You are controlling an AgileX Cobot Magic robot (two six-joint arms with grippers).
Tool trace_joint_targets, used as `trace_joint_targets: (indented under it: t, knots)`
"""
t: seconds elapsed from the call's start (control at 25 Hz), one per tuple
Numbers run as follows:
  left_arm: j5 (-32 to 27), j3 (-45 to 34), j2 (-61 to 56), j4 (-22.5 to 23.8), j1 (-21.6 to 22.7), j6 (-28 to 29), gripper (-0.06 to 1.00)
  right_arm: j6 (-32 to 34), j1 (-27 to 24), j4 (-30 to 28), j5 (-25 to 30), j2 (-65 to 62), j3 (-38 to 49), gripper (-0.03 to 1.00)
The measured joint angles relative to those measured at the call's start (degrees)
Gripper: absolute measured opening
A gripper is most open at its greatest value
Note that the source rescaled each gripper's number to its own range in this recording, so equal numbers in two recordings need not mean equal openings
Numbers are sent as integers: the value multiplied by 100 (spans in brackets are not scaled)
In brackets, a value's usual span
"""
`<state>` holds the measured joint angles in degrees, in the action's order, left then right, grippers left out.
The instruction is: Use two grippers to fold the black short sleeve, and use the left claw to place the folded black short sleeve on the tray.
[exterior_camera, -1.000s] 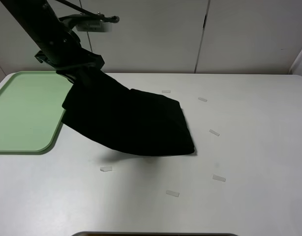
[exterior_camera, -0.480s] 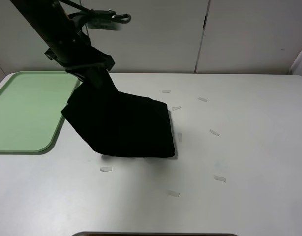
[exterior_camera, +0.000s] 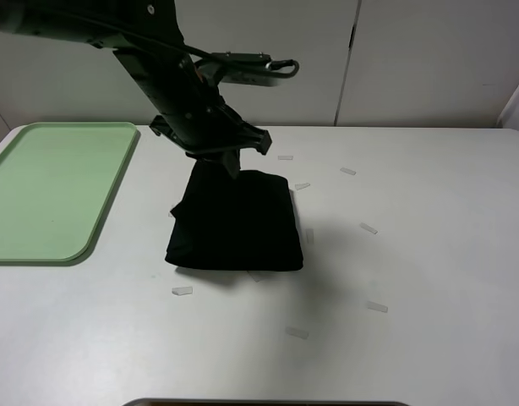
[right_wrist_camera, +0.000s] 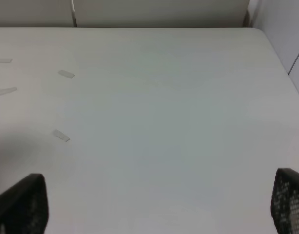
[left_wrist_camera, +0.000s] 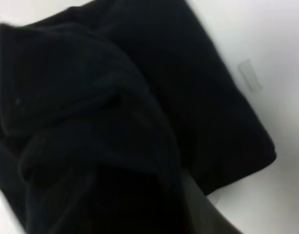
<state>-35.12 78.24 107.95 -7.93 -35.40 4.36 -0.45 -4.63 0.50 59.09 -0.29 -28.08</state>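
The folded black fabric short sleeve [exterior_camera: 236,227] lies on the white bench [exterior_camera: 428,254], well apart from the flat light-green tray [exterior_camera: 40,194]. One edge is pinched in the closed jaws of the left gripper [exterior_camera: 217,163] (those of the right gripper [right_wrist_camera: 154,209] stand wide and empty). With such a one-sided lift, the folds could be pulled open.

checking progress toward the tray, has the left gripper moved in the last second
Yes. The left gripper, shut on the black short sleeve, has swung right in the high view, from the tray's right edge to well clear of it.
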Motion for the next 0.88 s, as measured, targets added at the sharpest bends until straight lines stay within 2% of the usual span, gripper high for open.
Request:
trace_joint_targets:
  t: [0.32, 0.44, 0.48, 0.52, 0.64, 0.68, 0.72, 0.76, 0.88]
  knots:
    - [991, 0, 540, -132, -330, 462, 5, 1, 0, 0, 0, 0, 0, 100]
    - [1235, 0, 658, -241, -393, 541, 12, 1, 0, 0, 0, 0, 0, 100]
    - [1297, 0, 676, -278, -408, 548, 18, 1, 0, 0, 0, 0, 0, 100]
    - [1373, 0, 685, -283, -415, 554, 28, 1, 0, 0, 0, 0, 0, 100]
    - [1539, 0, 703, -303, -415, 554, 73, 1, 0, 0, 0, 0, 0, 100]
    - [1591, 0, 703, -303, -415, 548, 83, 1, 0, 0, 0, 0, 0, 100]
    - [1658, 0, 703, -303, -415, 547, 89, 1, 0, 0, 0, 0, 0, 100]
    - [1658, 0, 703, -303, -415, 547, 89, 1, 0, 0, 0, 0, 0, 100]
    - [1740, 51, 703, -303, -415, 530, 98, 1, 0, 0, 0, 0, 0, 100]
